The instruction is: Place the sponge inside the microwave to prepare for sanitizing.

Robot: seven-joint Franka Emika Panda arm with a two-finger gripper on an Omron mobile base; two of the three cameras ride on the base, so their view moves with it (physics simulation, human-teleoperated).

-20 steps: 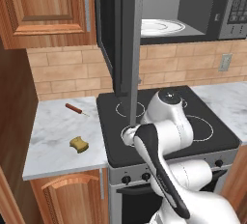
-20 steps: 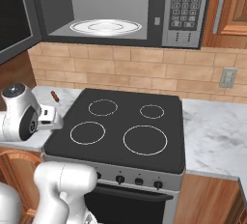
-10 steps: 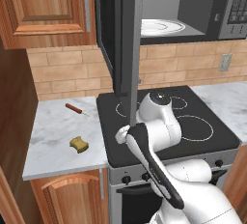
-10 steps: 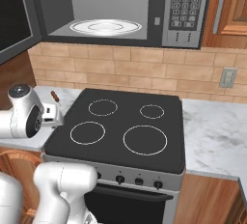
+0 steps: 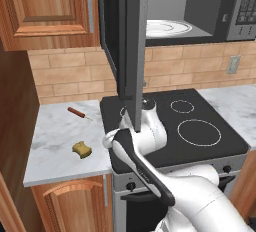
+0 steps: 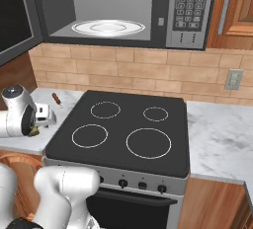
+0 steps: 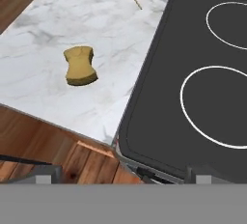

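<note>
Yellow-olive and squarish, the small sponge (image 5: pixel 82 149) with pinched, wavy sides lies flat on the white marbled counter (image 5: pixel 55 136) to the left of the black glass stove top (image 5: pixel 200 126), near the counter's front edge and apart from a thin reddish-brown stick-like tool (image 5: pixel 79 113) farther back. It looks soft, light and springy, likely to squash and to need only a gentle squeeze; the narrow waist (image 7: pixel 78 64) between its indented sides seems the natural place to grip. Above the stove, the large stainless-steel microwave (image 6: pixel 190 11) stands open, its dark door swung left, its white round turntable plate (image 6: pixel 108 27) bare. The white arm's two-finger gripper (image 6: pixel 43 115) hovers near the stove's left edge, holding nothing; how wide its jaws stand I cannot tell.
</note>
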